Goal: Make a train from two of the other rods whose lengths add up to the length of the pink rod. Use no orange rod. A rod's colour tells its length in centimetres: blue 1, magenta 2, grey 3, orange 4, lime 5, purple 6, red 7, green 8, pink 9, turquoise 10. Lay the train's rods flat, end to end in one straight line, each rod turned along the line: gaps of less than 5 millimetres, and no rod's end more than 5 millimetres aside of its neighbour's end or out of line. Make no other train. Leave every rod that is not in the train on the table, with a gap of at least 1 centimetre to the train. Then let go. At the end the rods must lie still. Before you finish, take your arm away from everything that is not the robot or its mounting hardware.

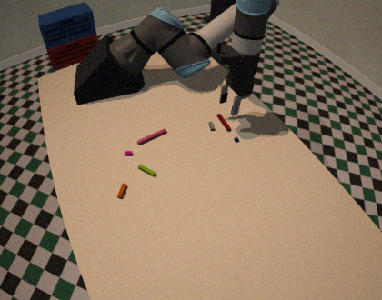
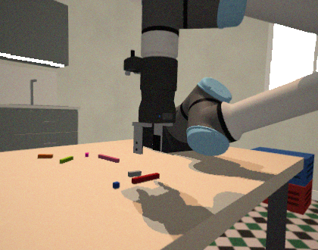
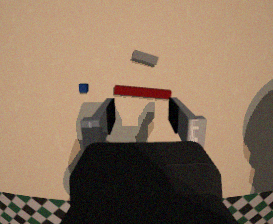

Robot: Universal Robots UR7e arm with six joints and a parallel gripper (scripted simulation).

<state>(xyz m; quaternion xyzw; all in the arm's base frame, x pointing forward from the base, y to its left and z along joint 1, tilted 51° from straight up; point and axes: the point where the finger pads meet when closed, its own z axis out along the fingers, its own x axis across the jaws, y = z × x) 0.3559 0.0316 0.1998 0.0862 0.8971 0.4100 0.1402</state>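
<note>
My gripper (image 1: 229,100) (image 2: 146,144) (image 3: 141,109) is open and empty, hanging above the table just behind the red rod (image 1: 224,122) (image 2: 145,178) (image 3: 141,91). A short grey rod (image 1: 212,125) (image 2: 134,173) (image 3: 144,58) lies close beside the red rod. A small blue rod (image 1: 236,139) (image 2: 116,185) (image 3: 83,87) lies near the red rod's end. The pink rod (image 1: 152,136) (image 2: 108,157) lies mid-table to the left. A small magenta rod (image 1: 128,153) (image 2: 86,154), a lime rod (image 1: 146,170) (image 2: 66,159) and an orange rod (image 1: 122,190) (image 2: 45,155) lie further left.
The arm's dark base (image 1: 106,73) stands at the table's back. A blue and red crate stack (image 1: 68,34) (image 2: 295,172) stands on the floor behind the table. The table's right edge (image 1: 309,150) is close to the red rod.
</note>
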